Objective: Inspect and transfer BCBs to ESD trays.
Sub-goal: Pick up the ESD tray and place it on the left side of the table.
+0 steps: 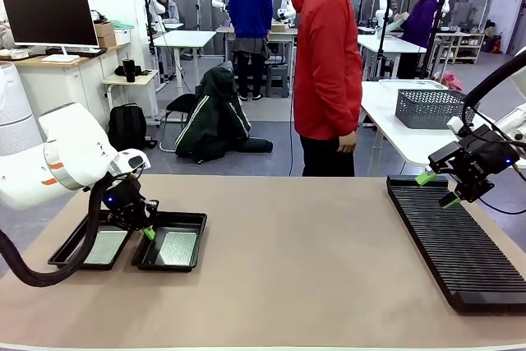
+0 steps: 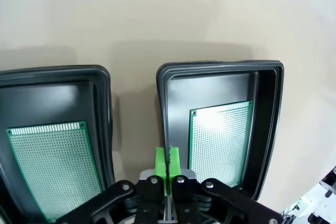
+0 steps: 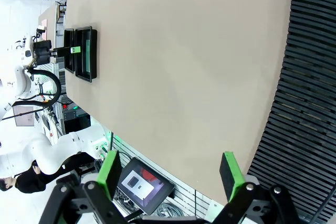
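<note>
**Both boards trayed, left jaws pinched together on the tray rim**

The left gripper (image 2: 167, 162) has its jaws pressed together on the left rim of the right-hand ESD tray (image 2: 268, 129); the right gripper (image 3: 170, 174) has its jaws wide apart and empty, above the near edge of the ribbed black rack (image 1: 460, 244). Each of the two ESD trays on the tan surface (image 1: 288, 260) carries one BCB — one board (image 2: 220, 137) lies flat on the right-hand tray's floor, the other (image 2: 52, 166) in the left-hand tray (image 2: 102, 108).

The risk, as I judge it: the closed left fingertips grip the tray wall, so that any move could drag or tip the tray, sliding the board. The rack's slots look empty, so the transfer seems near done.

The wrist camera cuts off the near ends of both trays. A person in a red top stands at the far side, hands idle.
</note>
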Available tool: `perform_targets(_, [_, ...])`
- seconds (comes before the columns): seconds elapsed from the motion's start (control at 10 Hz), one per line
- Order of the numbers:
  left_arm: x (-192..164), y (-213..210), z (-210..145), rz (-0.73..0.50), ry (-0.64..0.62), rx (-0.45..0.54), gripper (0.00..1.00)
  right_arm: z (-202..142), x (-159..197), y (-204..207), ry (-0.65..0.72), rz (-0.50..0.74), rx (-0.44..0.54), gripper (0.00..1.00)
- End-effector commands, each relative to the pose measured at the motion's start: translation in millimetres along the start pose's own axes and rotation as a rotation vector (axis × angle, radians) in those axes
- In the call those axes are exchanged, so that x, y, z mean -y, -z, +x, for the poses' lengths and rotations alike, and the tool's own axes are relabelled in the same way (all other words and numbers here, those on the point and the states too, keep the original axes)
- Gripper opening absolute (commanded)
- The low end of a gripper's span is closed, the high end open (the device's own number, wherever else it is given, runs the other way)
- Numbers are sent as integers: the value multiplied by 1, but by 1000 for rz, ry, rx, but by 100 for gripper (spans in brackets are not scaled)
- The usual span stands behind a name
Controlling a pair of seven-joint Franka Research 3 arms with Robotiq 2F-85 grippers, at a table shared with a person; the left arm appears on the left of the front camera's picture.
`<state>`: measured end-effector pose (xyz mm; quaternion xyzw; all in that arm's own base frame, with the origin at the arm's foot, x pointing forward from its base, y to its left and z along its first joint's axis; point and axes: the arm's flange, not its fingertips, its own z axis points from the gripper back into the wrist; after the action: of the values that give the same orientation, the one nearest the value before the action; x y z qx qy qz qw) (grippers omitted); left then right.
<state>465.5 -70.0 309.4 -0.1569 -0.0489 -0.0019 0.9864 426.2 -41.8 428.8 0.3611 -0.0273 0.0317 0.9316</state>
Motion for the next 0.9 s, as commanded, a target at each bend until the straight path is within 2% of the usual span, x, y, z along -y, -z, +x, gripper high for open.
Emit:
perform_targets(0.0, [6,1,6,66,-19,21,3,-1,-2,1,13,-2,6,100])
perform_targets(0.3, [12,3,6,107,-20,17,3,-1,-2,1,13,-2,6,100])
perform_targets(0.4, [6,3,3,59,-15,11,3,-1,-2,1,13,-2,6,100])
perform_targets(0.8, [11,2,2,77,-10,7,3,-1,-2,1,13,-2,6,100])
